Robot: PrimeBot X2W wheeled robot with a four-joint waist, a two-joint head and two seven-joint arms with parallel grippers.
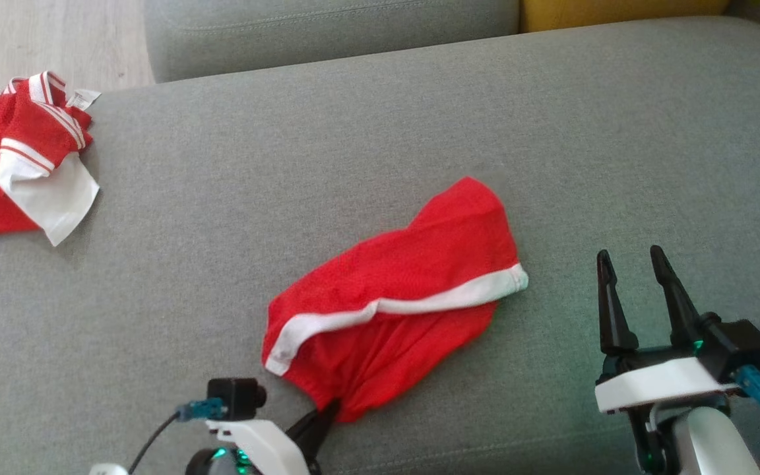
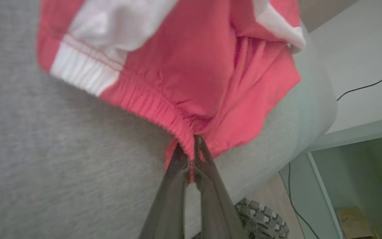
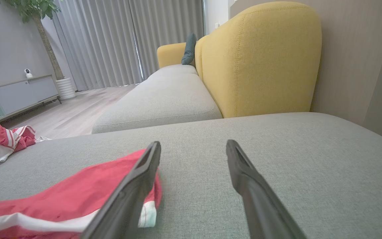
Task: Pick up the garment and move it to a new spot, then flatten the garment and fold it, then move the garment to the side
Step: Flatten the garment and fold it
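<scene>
The garment [image 1: 406, 290] is a pair of red shorts with white stripes, lying bunched in the middle of the grey sofa cushion [image 1: 353, 152]. My left gripper [image 1: 330, 410] is at its near edge, shut on the red elastic waistband [image 2: 181, 132], pinched between both fingertips. The shorts [image 2: 177, 59] fan out beyond that pinch. My right gripper [image 1: 631, 260] stands open to the right of the garment, fingers apart over bare cushion. In the right wrist view my right gripper [image 3: 192, 147] has the shorts [image 3: 61, 202] low on its left.
A second red and white garment [image 1: 17, 158] lies crumpled at the cushion's far left edge. A yellow sofa back [image 3: 260, 59] rises behind. Wooden floor [image 1: 37, 39] lies beyond the left edge. A shelf unit [image 2: 353, 172], a cable and a tyre [image 2: 264, 219] sit below the cushion's near edge.
</scene>
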